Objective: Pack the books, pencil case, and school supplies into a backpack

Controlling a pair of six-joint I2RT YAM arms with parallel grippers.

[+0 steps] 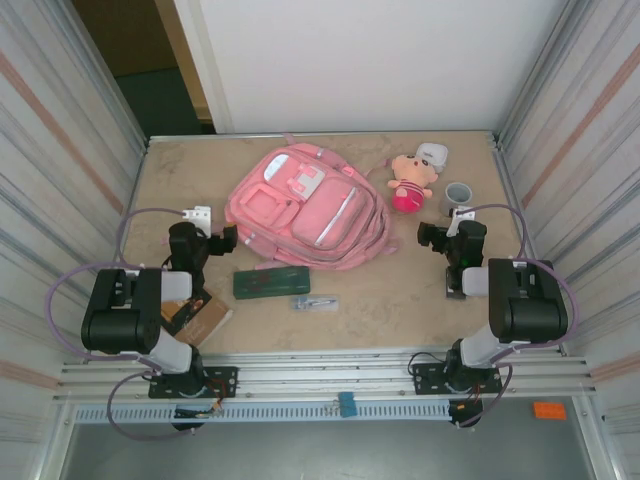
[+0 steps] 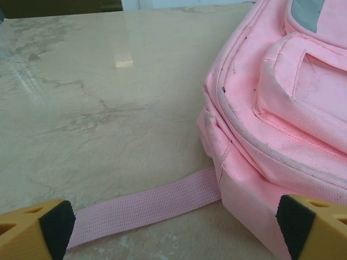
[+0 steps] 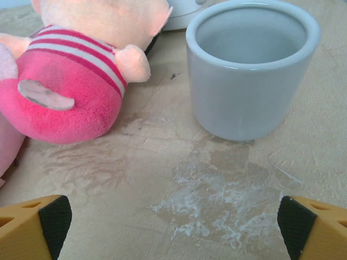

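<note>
Left wrist: large pink fabric backpack (image 2: 282,108) just ahead of the left end effector (image 2: 176,225), spread wide. The right end effector (image 3: 173,222) gapes too.

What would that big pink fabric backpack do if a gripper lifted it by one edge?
Probably sag and fold: the pink fabric backpack lies flat and soft, so it looks empty and light. Its loose woven strap would likely trail behind.

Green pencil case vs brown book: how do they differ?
Colour: the pencil case is dark green; the book is brown-tan with a paler patch. Shape: the pencil case is long and narrow, the book shorter and squarer. Pose: the pencil case lies roughly parallel to the near edge, the book skewed, partly under the left arm. Both lie flat on the table, outside the backpack.
</note>
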